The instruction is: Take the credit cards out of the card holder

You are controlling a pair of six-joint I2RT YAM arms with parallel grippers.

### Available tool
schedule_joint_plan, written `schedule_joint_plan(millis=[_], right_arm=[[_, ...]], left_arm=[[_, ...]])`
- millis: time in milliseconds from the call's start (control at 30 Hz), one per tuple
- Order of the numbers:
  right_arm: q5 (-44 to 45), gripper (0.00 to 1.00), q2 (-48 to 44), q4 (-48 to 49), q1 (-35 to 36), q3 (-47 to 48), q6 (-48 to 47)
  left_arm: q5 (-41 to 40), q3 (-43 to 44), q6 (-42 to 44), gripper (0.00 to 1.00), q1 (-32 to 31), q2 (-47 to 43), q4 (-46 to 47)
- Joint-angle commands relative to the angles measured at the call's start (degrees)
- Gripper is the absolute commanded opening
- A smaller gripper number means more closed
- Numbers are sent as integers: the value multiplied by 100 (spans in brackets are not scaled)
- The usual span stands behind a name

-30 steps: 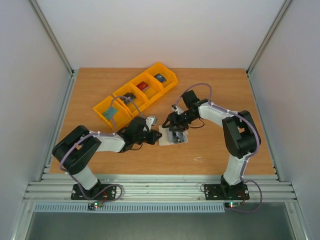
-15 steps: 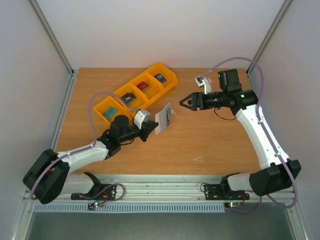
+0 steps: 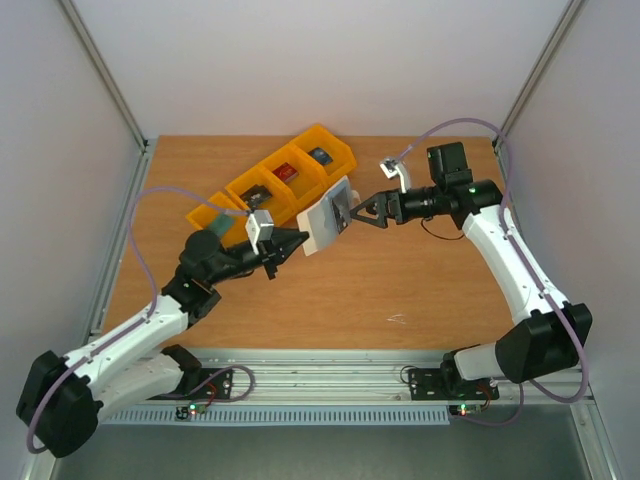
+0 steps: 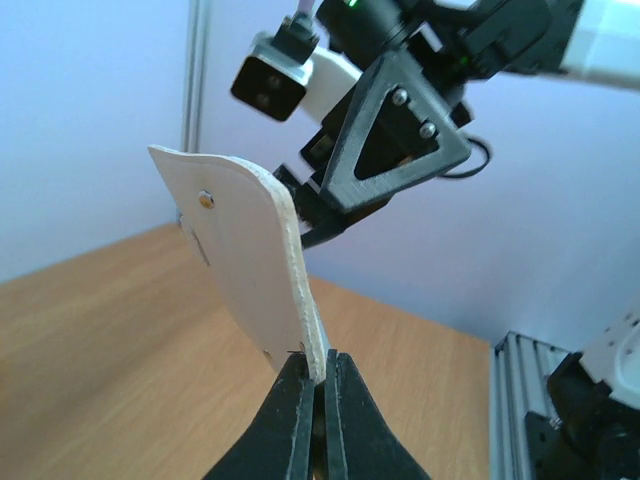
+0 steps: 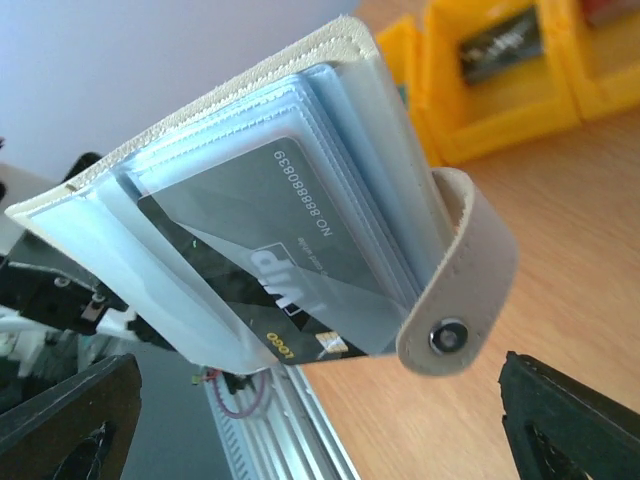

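Note:
My left gripper (image 3: 287, 243) is shut on the bottom edge of the pale grey-beige card holder (image 3: 326, 215) and holds it upright in the air above the table. In the left wrist view the holder (image 4: 245, 255) rises from my pinched fingertips (image 4: 300, 385). My right gripper (image 3: 354, 213) is open, right against the holder's far side. In the right wrist view the holder (image 5: 300, 85) fills the frame with clear sleeves showing. A black card (image 5: 270, 270) with pale marks sits in a sleeve, its lower end sticking out. My right gripper (image 5: 320, 410) is spread wide. The red card is in a yellow bin.
A row of yellow plastic bins (image 3: 275, 185) with small items stands diagonally at the back left, just behind the holder; it also shows in the right wrist view (image 5: 500, 70). Aluminium rails (image 3: 320, 375) run along the near table edge. Frame posts stand at the back corners.
My left arm has lifted the holder off the table and carried it up and back. My right gripper swung away to the right, then came back left against the holder.

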Motion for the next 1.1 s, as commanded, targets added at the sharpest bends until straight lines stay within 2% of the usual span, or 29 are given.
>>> schedule_joint_plan(millis=[0, 167, 333, 500, 567, 667, 700, 767, 867, 1000, 1067], right_arm=[[-963, 99, -234, 95, -16, 366, -465], [-1251, 99, -242, 107, -16, 557, -366], [-1458, 98, -312, 130, -16, 662, -267], [-1631, 98, -323, 487, 107, 560, 66], [-1916, 96, -375, 976, 126, 403, 426], [-2211, 79, -403, 1718, 173, 230, 979], [-2199, 67, -398, 1701, 203, 242, 991], [-2171, 53, -386, 1673, 283, 265, 995], [-2209, 42, -339, 1686, 371, 270, 1036], [-2305, 20, -368, 1745, 397, 267, 1045], [-2373, 14, -400, 1770, 397, 273, 1067]], left_arm=[[544, 475, -111, 0, 64, -329, 471], [1004, 725, -486, 0, 66, -425, 538], [1135, 928, -665, 0, 64, -459, 606], [1191, 1001, -804, 0, 56, -446, 659], [1220, 1019, -834, 0, 55, -451, 665], [1194, 996, -870, 0, 55, -471, 631], [1165, 989, -878, 0, 55, -477, 605], [1128, 955, -918, 0, 55, -488, 589], [1101, 938, -946, 0, 55, -480, 622], [868, 911, -994, 0, 70, -485, 577], [781, 886, -1037, 0, 88, -496, 543]])
